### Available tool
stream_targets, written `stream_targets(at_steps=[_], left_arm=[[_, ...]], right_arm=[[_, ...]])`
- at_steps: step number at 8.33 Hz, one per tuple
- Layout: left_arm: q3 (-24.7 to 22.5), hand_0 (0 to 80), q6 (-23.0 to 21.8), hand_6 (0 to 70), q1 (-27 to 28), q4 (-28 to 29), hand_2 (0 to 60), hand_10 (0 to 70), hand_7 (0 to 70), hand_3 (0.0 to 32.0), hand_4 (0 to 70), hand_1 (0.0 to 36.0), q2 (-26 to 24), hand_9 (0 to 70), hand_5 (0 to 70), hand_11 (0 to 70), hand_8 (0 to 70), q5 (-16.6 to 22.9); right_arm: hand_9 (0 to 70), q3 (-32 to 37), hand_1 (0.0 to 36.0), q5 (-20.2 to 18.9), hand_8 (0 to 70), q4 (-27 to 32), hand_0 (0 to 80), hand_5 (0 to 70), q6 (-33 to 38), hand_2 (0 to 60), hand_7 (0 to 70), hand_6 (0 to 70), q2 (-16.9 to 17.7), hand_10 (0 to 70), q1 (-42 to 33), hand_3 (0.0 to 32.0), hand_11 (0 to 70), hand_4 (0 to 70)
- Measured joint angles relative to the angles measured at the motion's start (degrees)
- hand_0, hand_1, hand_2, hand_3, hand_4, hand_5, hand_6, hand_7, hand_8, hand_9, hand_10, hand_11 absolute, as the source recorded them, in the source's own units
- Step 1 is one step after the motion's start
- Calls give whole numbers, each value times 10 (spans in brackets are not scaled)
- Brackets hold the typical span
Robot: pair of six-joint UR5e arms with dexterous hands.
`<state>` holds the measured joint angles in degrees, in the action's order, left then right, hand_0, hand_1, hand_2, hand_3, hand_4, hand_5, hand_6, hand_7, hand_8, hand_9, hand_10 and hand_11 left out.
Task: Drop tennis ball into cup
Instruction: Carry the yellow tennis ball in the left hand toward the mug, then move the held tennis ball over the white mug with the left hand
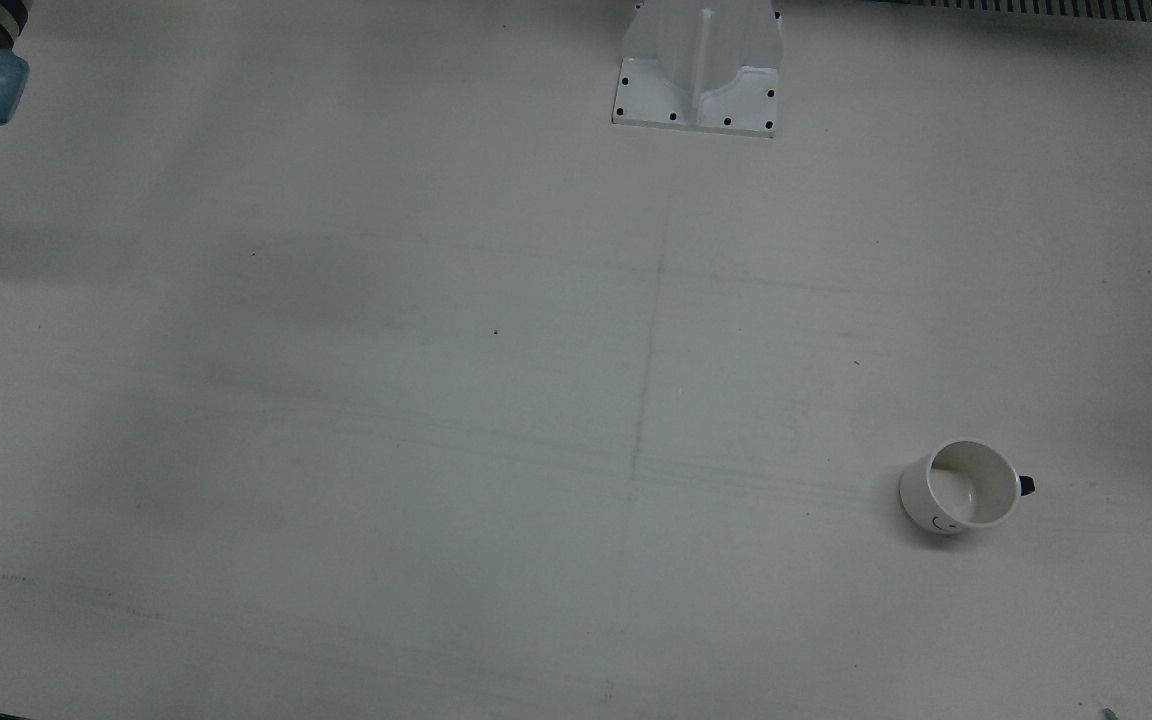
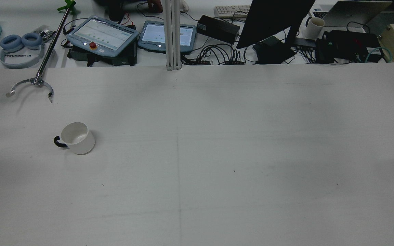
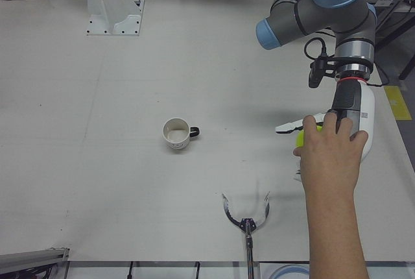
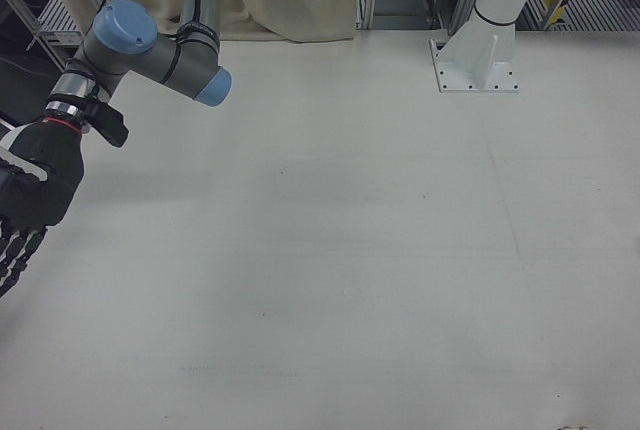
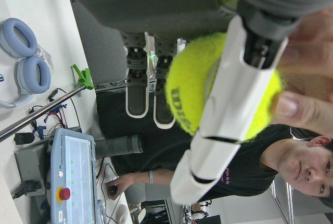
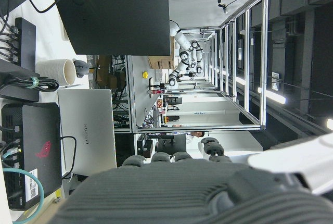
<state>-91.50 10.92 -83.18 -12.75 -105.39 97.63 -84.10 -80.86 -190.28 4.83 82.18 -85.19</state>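
Note:
The white cup [image 1: 961, 487] with a dark handle stands upright and empty on the table [image 2: 217, 153]; it also shows as the cup [image 2: 77, 137] and the cup [image 3: 176, 133]. My left hand [image 3: 350, 118] hovers off to the cup's side, fingers stretched out straight. A person's hand [image 3: 331, 152] presses the yellow tennis ball [image 3: 300, 137] against it. Close up, the tennis ball [image 5: 223, 88] sits before the palm with one white finger [image 5: 229, 114] laid across it and the person's fingers [image 5: 304, 107] touching it. My right hand [image 4: 30, 200], dark-gloved, hangs open and empty at the table's other side.
A metal reacher tool [image 3: 246, 211] lies near the front edge, its claw [image 2: 29, 85] toward the cup. A white arm pedestal [image 1: 701, 65] stands at the back. Tablets, cables, a monitor and headphones [image 2: 21, 42] crowd the operators' desk beyond.

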Motion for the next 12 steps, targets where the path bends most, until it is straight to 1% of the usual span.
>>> stream_targets(at_steps=[1,2,3,4,5,6,7,8,9,10,11,12], left_arm=[[0,800,-1,700,0,0,170,226,700,0,379,360,0,558,238,364,409,0],[-5,800,-1,658,2,1,188,218,700,0,378,360,0,552,216,349,393,0],[-10,800,0,694,7,7,238,213,700,0,370,358,1,550,216,339,399,4],[-13,800,1,601,15,15,247,193,700,0,372,360,1,552,191,310,382,26],[-17,800,3,629,28,22,278,72,700,0,372,356,0,558,189,131,392,56],[-26,800,5,700,55,23,305,45,700,0,364,343,-2,566,197,91,412,74],[-35,764,7,583,92,18,307,49,700,0,358,334,-4,562,178,94,386,81],[-41,706,12,484,122,12,289,48,700,0,352,327,-5,559,151,93,364,79],[-44,706,16,611,143,10,304,51,700,0,348,320,-5,561,174,96,390,75],[-45,696,17,694,160,9,310,50,700,0,351,312,-5,560,188,95,406,73],[-45,666,19,494,177,8,292,49,700,0,351,314,-6,558,155,92,365,72],[-46,641,22,519,197,8,277,48,700,0,350,301,-7,556,152,90,368,71]], right_arm=[[0,0,0,0,0,0,0,0,0,0,0,0,0,0,0,0,0,0],[0,0,0,0,0,0,0,0,0,0,0,0,0,0,0,0,0,0],[0,0,0,0,0,0,0,0,0,0,0,0,0,0,0,0,0,0],[0,0,0,0,0,0,0,0,0,0,0,0,0,0,0,0,0,0],[0,0,0,0,0,0,0,0,0,0,0,0,0,0,0,0,0,0],[0,0,0,0,0,0,0,0,0,0,0,0,0,0,0,0,0,0],[0,0,0,0,0,0,0,0,0,0,0,0,0,0,0,0,0,0],[0,0,0,0,0,0,0,0,0,0,0,0,0,0,0,0,0,0],[0,1,0,0,0,0,0,0,0,0,0,0,0,0,0,0,0,0],[0,1,0,0,0,0,0,0,0,0,0,0,0,0,0,0,0,0],[0,1,0,0,0,0,0,0,0,0,0,0,0,0,0,0,0,0],[0,1,0,0,0,0,0,0,0,0,0,0,0,0,0,0,0,0]])
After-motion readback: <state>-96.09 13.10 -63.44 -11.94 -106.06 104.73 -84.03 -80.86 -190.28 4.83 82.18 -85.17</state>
